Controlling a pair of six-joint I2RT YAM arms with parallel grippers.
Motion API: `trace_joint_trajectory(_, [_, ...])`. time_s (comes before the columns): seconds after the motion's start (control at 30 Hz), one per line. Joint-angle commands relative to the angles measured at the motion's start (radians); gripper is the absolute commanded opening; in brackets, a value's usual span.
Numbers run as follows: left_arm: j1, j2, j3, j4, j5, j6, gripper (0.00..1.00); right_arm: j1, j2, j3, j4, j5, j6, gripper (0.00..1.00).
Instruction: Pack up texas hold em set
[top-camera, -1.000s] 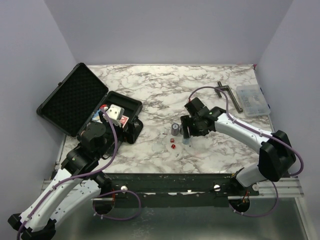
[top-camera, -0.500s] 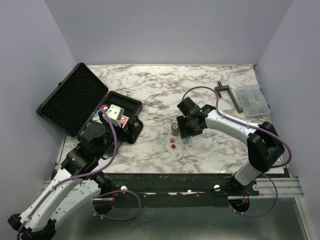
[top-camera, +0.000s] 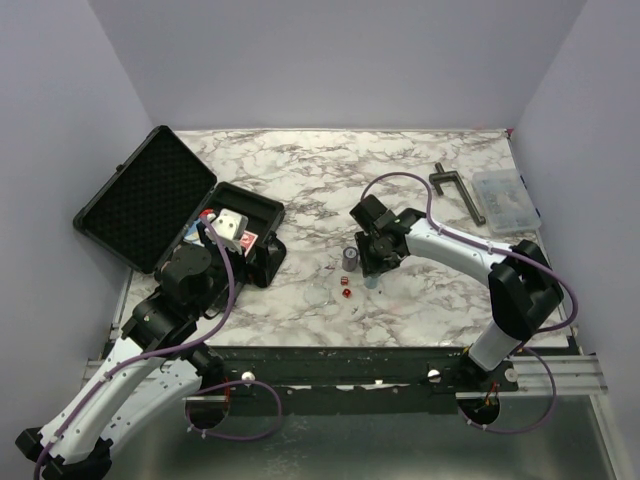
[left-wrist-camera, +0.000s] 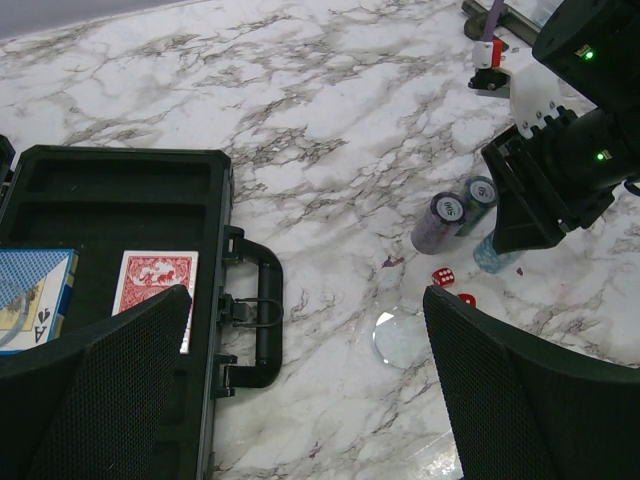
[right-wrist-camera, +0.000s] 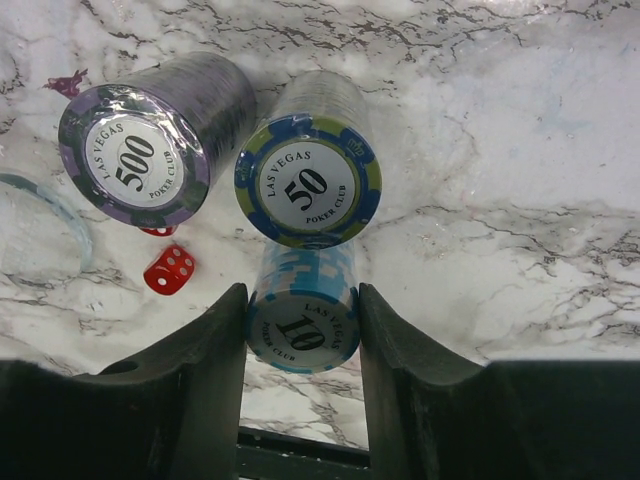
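The black case (top-camera: 240, 228) lies open at the left, its foam-lined lid (top-camera: 145, 195) tipped back. In the left wrist view a blue deck (left-wrist-camera: 30, 290) and a red deck (left-wrist-camera: 155, 285) lie inside the case (left-wrist-camera: 110, 200). My left gripper (left-wrist-camera: 305, 400) hovers open and empty over the case handle (left-wrist-camera: 255, 320). My right gripper (right-wrist-camera: 303, 335) is shut on a light-blue "10" chip stack (right-wrist-camera: 303, 315) standing on the table. A purple "500" stack (right-wrist-camera: 150, 150) and a blue-green "50" stack (right-wrist-camera: 308, 185) stand just beyond it. Two red dice (left-wrist-camera: 443, 277) lie beside them.
A dark T-shaped clamp (top-camera: 458, 190) and a clear compartment box (top-camera: 505, 198) sit at the far right. A clear round disc (left-wrist-camera: 400, 335) lies on the marble between the case handle and the dice.
My right gripper has moved left to the chip stacks and now has the light-blue stack between its fingers. The left arm has not moved.
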Motion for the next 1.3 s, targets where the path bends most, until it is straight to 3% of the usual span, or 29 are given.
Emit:
trace_joint_trajectory(0.0, [0.006,-0.006,0.000,-0.004,-0.022,-0.008,0.99,0.011,0.021,0.028,-0.027,0.030,0.006,0.35])
trace_joint_trajectory(0.23, [0.009,-0.005,0.001,-0.004,-0.021,-0.009,0.98,0.020,0.005,0.047,-0.043,0.039,0.008,0.30])
trace_joint_trajectory(0.43, [0.010,-0.006,0.000,-0.004,-0.020,-0.008,0.99,0.022,0.010,0.037,-0.044,0.041,0.019,0.55])
trace_joint_trajectory(0.6, [0.012,-0.004,0.001,-0.004,-0.019,-0.008,0.98,0.026,0.007,0.030,-0.043,0.034,0.017,0.62])
trace_joint_trajectory(0.9, [0.012,-0.009,0.002,-0.004,-0.018,-0.008,0.98,0.033,0.021,0.028,-0.044,0.033,0.018,0.59])
trace_joint_trajectory(1.27, [0.013,-0.012,0.003,-0.004,-0.013,-0.009,0.98,0.037,0.034,0.043,-0.060,0.058,0.019,0.35])
